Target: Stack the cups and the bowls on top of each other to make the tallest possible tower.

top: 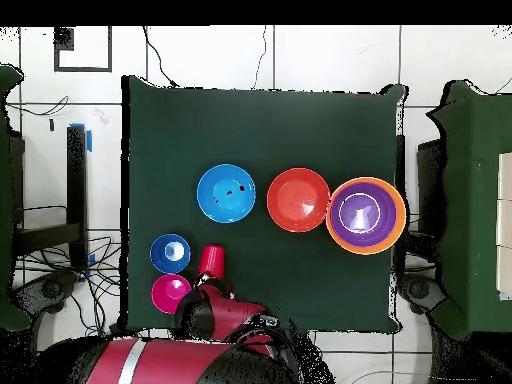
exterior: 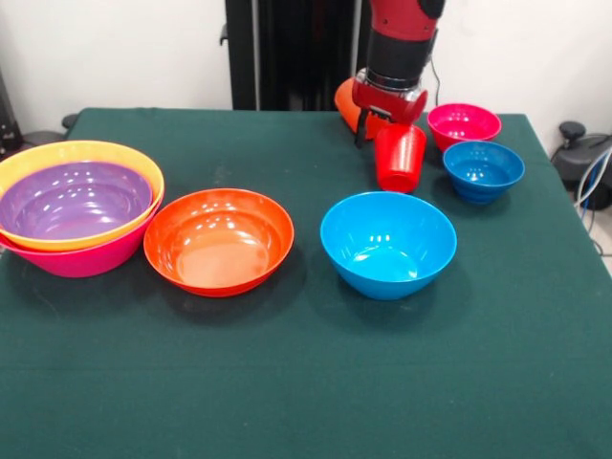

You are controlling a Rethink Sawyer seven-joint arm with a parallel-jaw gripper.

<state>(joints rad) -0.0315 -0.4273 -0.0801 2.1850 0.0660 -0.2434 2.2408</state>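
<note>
Your hand (exterior: 384, 122) sits low at the far side of the green table (exterior: 287, 382), open at the red cup (exterior: 400, 158). The cup is turned on its side, wide mouth toward the hand; whether it touches the table you cannot tell. Just behind the hand, an orange shape (exterior: 346, 103) peeks out, mostly hidden by the wrist.

Beside the cup you have the small magenta bowl (exterior: 464, 123) and, nearer the camera, the small blue bowl (exterior: 483, 170); the two stand close together, upright. In front of the cup stands the medium blue bowl (exterior: 387, 244), open side up and on its own. To its side rests the red-orange bowl (exterior: 219, 240); nothing is nested inside it.

At the table's edge stands the tower (exterior: 76, 206) so far: the purple bowl (exterior: 75, 199) nested in the yellow-orange bowl (exterior: 142, 163), which sits in the big pink bowl (exterior: 86, 260). The red-orange bowl lies just beside this pile, their rims almost meeting.

From overhead, the cup (top: 210, 260) shows just beside the two small bowls.
</note>
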